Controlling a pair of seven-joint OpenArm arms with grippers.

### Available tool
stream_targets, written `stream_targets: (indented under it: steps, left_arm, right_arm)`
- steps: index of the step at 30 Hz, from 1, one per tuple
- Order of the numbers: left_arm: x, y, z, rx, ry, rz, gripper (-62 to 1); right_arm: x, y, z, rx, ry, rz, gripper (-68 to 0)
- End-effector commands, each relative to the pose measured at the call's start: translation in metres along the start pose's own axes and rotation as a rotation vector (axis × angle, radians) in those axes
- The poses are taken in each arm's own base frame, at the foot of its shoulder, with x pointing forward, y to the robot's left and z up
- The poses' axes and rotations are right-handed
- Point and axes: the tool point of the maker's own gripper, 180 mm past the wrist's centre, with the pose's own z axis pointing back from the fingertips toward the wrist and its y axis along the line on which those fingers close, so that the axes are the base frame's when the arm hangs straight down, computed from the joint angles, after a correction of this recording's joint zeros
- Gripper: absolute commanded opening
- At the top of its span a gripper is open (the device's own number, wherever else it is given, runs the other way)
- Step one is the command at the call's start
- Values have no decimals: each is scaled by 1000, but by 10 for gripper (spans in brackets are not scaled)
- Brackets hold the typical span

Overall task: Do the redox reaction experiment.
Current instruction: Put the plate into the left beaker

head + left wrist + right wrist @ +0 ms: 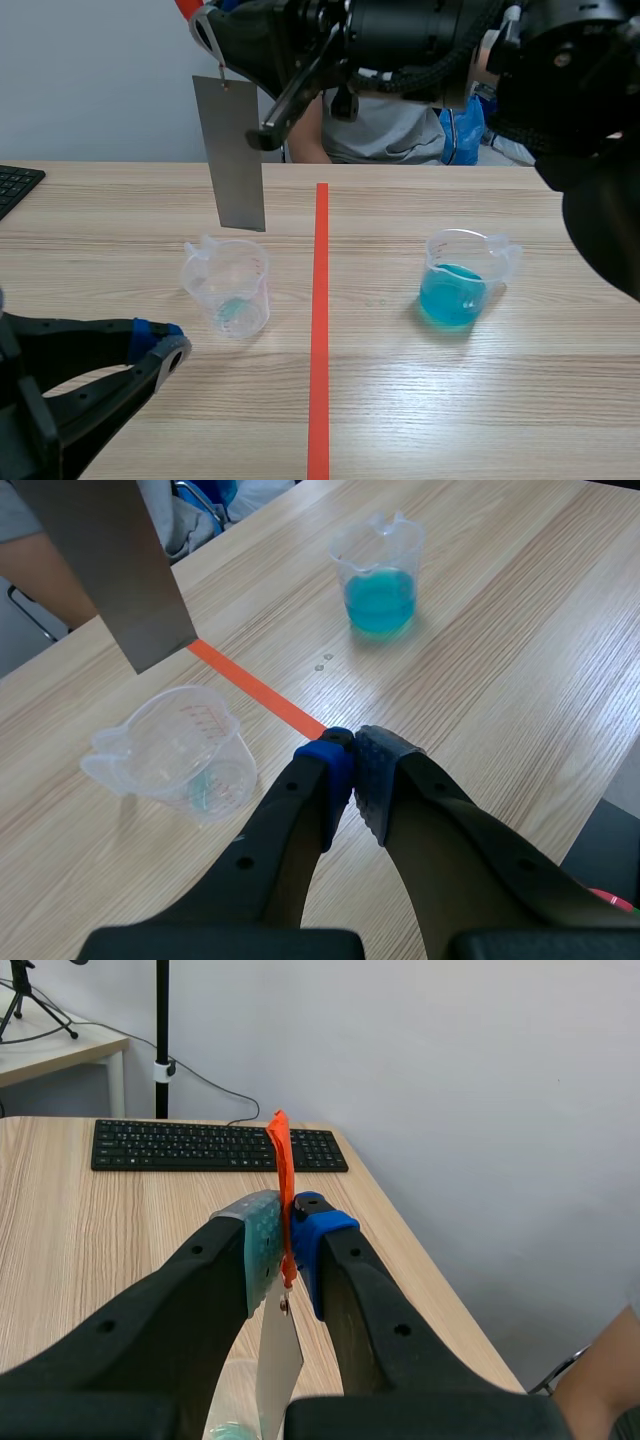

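- Our right pincer (285, 1235) gripped the orange ribbon (281, 1160); the metal sheet (230, 150) hung above the near-empty beaker (228, 285).
- Our left pincer (352, 755) lay closed, empty, at its 7 o'clock.
- The blue-liquid beaker (458, 280) stood at 3 o'clock.

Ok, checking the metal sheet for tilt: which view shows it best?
Scene view: the whole metal sheet faces the camera. Left wrist view shows only its lower part; right wrist view a narrow strip under the right gripper.
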Motion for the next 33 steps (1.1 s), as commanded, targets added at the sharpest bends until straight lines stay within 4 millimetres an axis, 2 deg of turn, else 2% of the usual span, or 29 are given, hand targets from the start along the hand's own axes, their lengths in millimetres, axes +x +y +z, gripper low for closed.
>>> stream_targets:
  steps: [1, 15, 33]
  left_arm:
    - [8, 1, -1, 12, -33, 11, -575]
    - [8, 1, -1, 12, -32, 11, -575]
    - [8, 1, -1, 12, -31, 11, -575]
  right_arm:
    - [21, -3, -5, -10, -60, 32, -664]
    - [11, 13, -26, -11, -37, 92, -664]
    - [-7, 8, -45, -25, -19, 64, -664]
